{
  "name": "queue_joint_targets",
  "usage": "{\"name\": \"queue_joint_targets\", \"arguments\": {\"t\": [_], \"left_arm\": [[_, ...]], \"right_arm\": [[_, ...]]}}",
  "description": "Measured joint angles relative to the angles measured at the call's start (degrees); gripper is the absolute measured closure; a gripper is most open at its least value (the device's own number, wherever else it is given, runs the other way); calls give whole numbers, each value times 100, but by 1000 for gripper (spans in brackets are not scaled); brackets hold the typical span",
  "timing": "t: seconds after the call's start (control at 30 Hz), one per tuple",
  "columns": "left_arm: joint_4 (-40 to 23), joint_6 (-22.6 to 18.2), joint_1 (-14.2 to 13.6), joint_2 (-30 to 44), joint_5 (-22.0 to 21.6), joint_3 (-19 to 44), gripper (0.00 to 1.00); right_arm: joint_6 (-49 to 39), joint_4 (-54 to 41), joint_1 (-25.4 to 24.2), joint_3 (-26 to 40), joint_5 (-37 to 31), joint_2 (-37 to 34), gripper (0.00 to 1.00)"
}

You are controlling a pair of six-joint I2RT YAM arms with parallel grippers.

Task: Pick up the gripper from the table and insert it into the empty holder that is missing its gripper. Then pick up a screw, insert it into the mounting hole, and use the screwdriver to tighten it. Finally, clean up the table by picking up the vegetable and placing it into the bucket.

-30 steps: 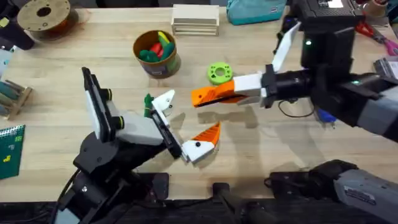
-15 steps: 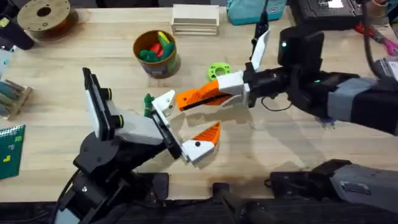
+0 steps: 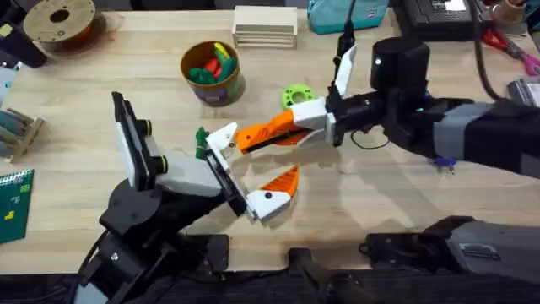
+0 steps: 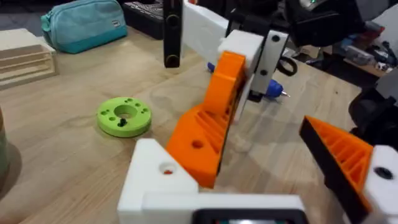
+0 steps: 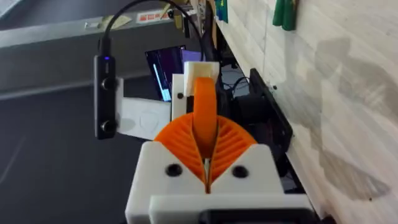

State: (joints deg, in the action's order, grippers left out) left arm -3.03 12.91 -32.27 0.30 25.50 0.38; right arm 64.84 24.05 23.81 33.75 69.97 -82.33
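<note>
My right gripper [image 3: 295, 122] is shut on the loose gripper [image 3: 263, 133], an orange ribbed finger piece held level. Its free end [image 4: 200, 155] reaches the bare white holder [image 3: 222, 139] on my left arm's hand. In the right wrist view the pads [image 5: 231, 140] pinch the piece [image 5: 204, 106] from both sides. My left gripper [image 3: 261, 154] is open; its other finger [image 3: 281, 186] carries an orange pad. The dark-green vegetable [image 3: 201, 137] lies just left of the holder. The yellow-tan bucket [image 3: 213, 74] stands behind. The blue screwdriver [image 4: 273, 88] lies under the right arm.
A bright green ring with holes [image 3: 296, 97] lies between the bucket and the right arm, with a small dark part in its centre [image 4: 122, 122]. A wooden block stack [image 3: 265, 25], a teal pouch [image 3: 346, 15] and a filament spool [image 3: 59, 21] line the far edge.
The right arm has moved left with the orange piece, bringing its tip from mid-table to the left arm's bare holder. The left arm has stayed still.
</note>
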Motion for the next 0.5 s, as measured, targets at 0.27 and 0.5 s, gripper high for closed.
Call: {"name": "queue_joint_targets", "arguments": {"t": [0.27,0.5], "left_arm": [[-7,42,9,-1,-180,0,13],[-15,63,28,0,-346,0,13]], "right_arm": [[81,169,273,445,54,-571,980],[100,258,422,1065,348,-1383,980]]}}
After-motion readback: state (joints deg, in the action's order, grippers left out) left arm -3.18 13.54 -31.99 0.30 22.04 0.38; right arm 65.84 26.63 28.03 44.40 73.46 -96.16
